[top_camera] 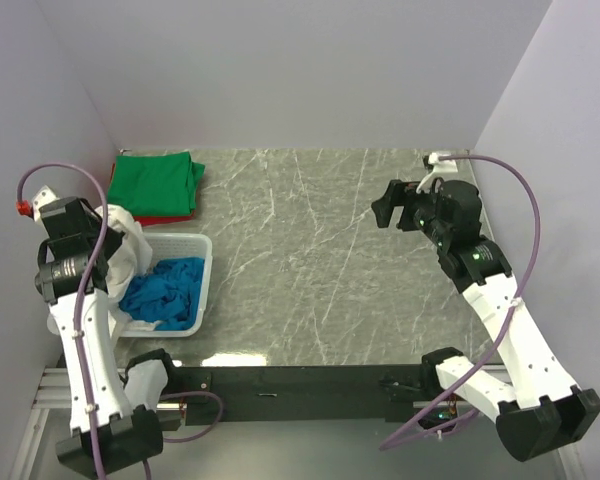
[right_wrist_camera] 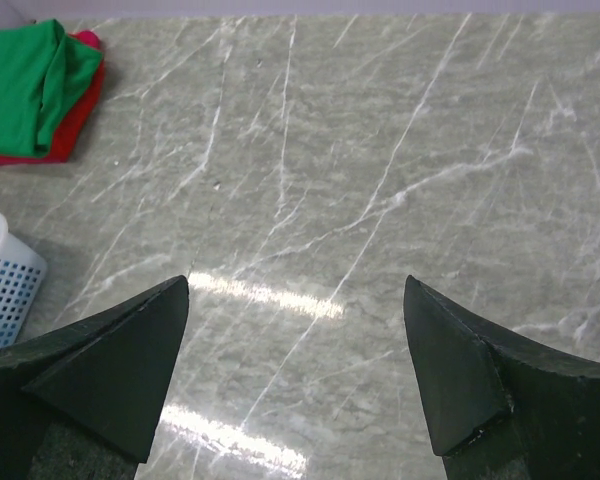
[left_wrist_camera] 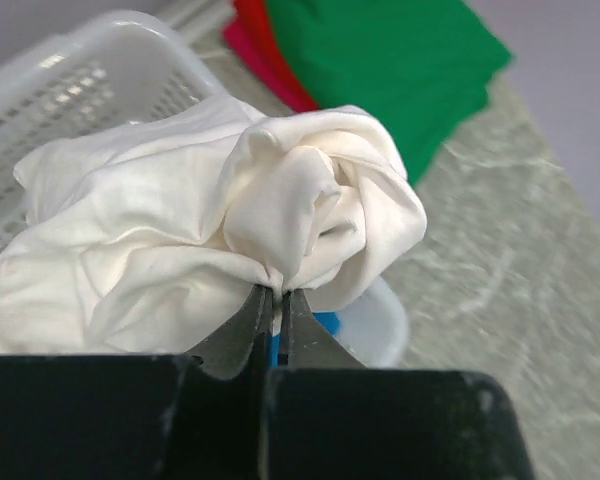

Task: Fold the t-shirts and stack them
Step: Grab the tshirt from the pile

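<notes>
Clamped tight, my left gripper (left_wrist_camera: 277, 297) holds the white shirt (left_wrist_camera: 180, 220), bunched up above the basket (top_camera: 202, 250). On the table (top_camera: 310, 270), at the far left corner, the green shirt (top_camera: 158, 182) lies folded on the red shirt (right_wrist_camera: 80, 105). The blue shirt (top_camera: 165, 290) sits crumpled in the basket. My right gripper (right_wrist_camera: 295, 290) hangs spread wide above mid-table.

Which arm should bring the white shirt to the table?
Left. The left gripper is shut on the white t-shirt at the basket; the right gripper hangs open, empty, above the table.
</notes>
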Robot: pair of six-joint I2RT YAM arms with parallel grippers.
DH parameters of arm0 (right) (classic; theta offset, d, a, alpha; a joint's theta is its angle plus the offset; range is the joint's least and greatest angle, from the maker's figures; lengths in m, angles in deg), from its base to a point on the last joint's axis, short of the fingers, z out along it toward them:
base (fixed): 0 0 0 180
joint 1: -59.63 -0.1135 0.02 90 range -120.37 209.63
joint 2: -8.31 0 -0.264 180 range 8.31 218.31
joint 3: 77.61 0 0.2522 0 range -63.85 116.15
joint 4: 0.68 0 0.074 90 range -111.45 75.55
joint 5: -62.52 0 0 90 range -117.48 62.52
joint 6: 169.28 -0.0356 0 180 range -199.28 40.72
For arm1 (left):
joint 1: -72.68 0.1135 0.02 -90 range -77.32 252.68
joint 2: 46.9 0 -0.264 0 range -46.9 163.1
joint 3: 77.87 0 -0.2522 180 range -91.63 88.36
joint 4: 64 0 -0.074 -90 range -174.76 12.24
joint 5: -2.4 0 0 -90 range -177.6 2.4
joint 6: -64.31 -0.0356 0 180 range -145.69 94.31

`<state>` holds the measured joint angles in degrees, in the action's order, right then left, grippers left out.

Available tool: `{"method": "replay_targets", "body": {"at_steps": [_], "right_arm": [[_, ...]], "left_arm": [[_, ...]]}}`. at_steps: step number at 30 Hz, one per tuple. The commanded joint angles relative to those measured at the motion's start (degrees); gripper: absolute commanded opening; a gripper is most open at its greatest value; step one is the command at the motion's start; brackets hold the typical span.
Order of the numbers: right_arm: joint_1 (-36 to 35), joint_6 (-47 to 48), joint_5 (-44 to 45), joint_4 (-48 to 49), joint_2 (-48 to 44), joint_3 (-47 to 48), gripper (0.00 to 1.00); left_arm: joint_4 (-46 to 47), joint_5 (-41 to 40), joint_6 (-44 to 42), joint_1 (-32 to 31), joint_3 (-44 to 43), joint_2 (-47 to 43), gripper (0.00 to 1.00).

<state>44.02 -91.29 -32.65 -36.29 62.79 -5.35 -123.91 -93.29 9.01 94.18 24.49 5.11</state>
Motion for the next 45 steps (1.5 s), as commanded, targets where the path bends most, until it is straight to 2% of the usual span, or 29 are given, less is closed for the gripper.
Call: {"method": "replay_targets", "body": {"at_steps": [1, 4, 5, 8, 10, 13, 15, 20, 21, 22, 24, 25, 26, 27, 29, 32, 36, 39, 42, 44, 45], "right_arm": [[-0.3, 2.7, 1.3, 1.9, 1.2, 5.6, 0.94], [-0.2, 2.7, 1.5, 1.8, 2.6, 7.2, 0.94], [-0.2, 2.1, 1.5, 1.9, 2.8, 7.4, 0.94], [-0.2, 0.9, 1.0, 2.3, 2.7, 7.4, 0.93], [-0.3, 0.8, 0.0, 2.2, 2.7, 7.4, 0.93], [-0.2, 0.1, -0.1, 2.1, 1.6, 6.9, 0.93], [-0.3, 0.3, 0.2, 2.0, 0.4, 6.5, 0.93], [-0.2, 1.7, 1.8, 0.1, -2.2, 5.8, 0.93], [-0.3, 1.9, 2.1, -0.1, -2.5, 5.7, 0.93], [-0.2, 2.1, 3.2, -0.2, -2.9, 5.2, 0.93], [-0.1, 1.9, 5.1, -0.4, -3.8, 5.0, 0.93], [-0.2, 1.7, 6.2, -0.6, -4.2, 4.8, 0.93], [-0.3, 1.9, 7.9, -0.7, -4.7, 4.8, 0.93], [-0.2, 2.2, 8.4, -0.7, -4.9, 4.9, 0.93], [-0.3, 3.0, 9.6, -1.3, -5.4, 4.9, 0.93], [-0.2, 3.4, 11.6, -2.1, -5.8, 4.5, 0.94], [0.0, 3.0, 15.0, -2.7, -7.4, 2.9, 0.94], [-0.1, 3.4, 17.2, -3.7, -8.6, 1.7, 0.94], [-0.1, 3.4, 18.4, -5.3, -10.0, 0.2, 0.94], [-0.1, 2.6, 19.1, -5.8, -11.1, -0.8, 0.94], [0.0, 1.6, 19.0, -6.3, -11.3, -1.9, 0.94]], "left_arm": [[-0.9, 6.0, 4.5, -3.3, -5.9, -2.3, 0.00], [-3.4, 8.5, 1.5, -4.6, -14.3, -2.3, 0.00], [-1.9, 12.1, -0.8, -4.6, -16.0, -2.5, 0.00], [3.6, 15.9, -4.7, -6.2, -20.4, -2.5, 0.01], [4.4, 20.7, -4.8, -7.7, -25.6, 1.1, 0.00], [9.5, 30.5, -1.0, -8.3, -31.7, 5.7, 0.01], [16.0, 34.1, 2.6, -9.4, -35.3, 7.9, 0.00], [24.6, 39.4, 8.5, -11.8, -46.7, 13.9, 0.01], [26.7, 40.1, 10.3, -12.8, -47.4, 14.4, 0.01], [32.7, 42.0, 12.5, -13.3, -47.2, 14.8, 0.01], [40.2, 42.6, 19.2, -15.9, -43.9, 15.1, 0.01], [44.2, 42.2, 20.6, -17.5, -43.3, 15.4, 0.01], [44.2, 40.3, 20.4, -19.5, -43.6, 16.8, 0.01], [43.6, 38.9, 19.3, -25.1, -44.5, 17.7, 0.01], [40.3, 34.6, 14.8, -31.2, -48.0, 21.2, 0.01], [38.0, 30.4, 10.9, -46.5, -53.2, 27.7, 0.01], [35.2, 26.7, 7.8, -56.7, -58.9, 35.7, 0.01], [35.2, 23.0, 7.2, -58.7, -55.6, 36.9, 0.01], [34.1, 19.2, 6.4, -58.7, -47.9, 34.5, 0.01], [30.6, 12.0, 4.0, -58.6, -43.9, 33.3, 0.12], [26.2, 9.1, 3.1, -58.7, -42.8, 33.2, 0.31]]}}
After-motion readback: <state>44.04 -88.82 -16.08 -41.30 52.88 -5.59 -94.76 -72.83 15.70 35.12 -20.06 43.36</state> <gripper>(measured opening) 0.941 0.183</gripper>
